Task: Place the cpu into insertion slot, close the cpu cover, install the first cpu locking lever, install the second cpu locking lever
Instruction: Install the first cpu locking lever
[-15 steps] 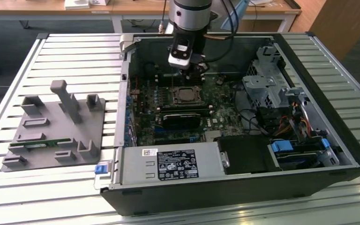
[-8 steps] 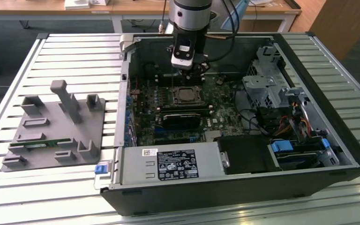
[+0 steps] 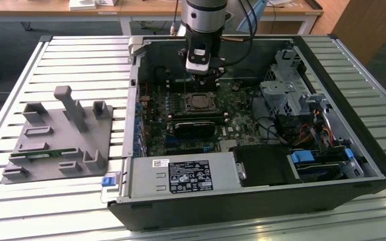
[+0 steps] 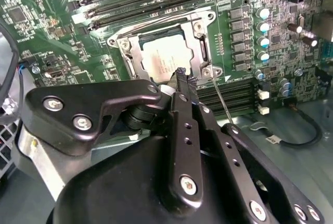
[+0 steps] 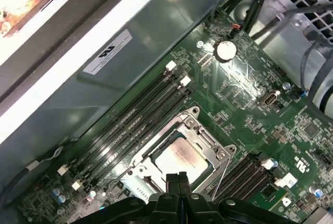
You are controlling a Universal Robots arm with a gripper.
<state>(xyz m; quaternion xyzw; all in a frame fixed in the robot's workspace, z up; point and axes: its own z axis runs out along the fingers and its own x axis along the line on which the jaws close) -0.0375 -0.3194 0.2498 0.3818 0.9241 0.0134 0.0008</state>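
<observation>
The cpu (image 4: 161,60) lies flat in the insertion slot (image 4: 125,47) on the green board, its pale face showing through the opening of the cpu cover (image 4: 200,52), which lies down over it. Both wrist views show the same: cpu (image 5: 182,156), cover frame (image 5: 210,143). My gripper (image 4: 181,73) hangs just over the socket's edge with its black fingers (image 5: 178,178) pressed together and nothing between them. A thin wire locking lever (image 4: 221,101) sticks up beside the socket, close to the fingertips. In the exterior view the gripper (image 3: 201,75) stands above the socket (image 3: 198,102) inside the open computer case.
A black graphics card (image 3: 194,125) and the power supply (image 3: 183,175) lie in front of the socket. Drive cages and cables (image 3: 293,100) fill the exterior view's right. Memory slots (image 5: 135,114) run beside the socket. A grey fixture (image 3: 59,135) stands outside the case.
</observation>
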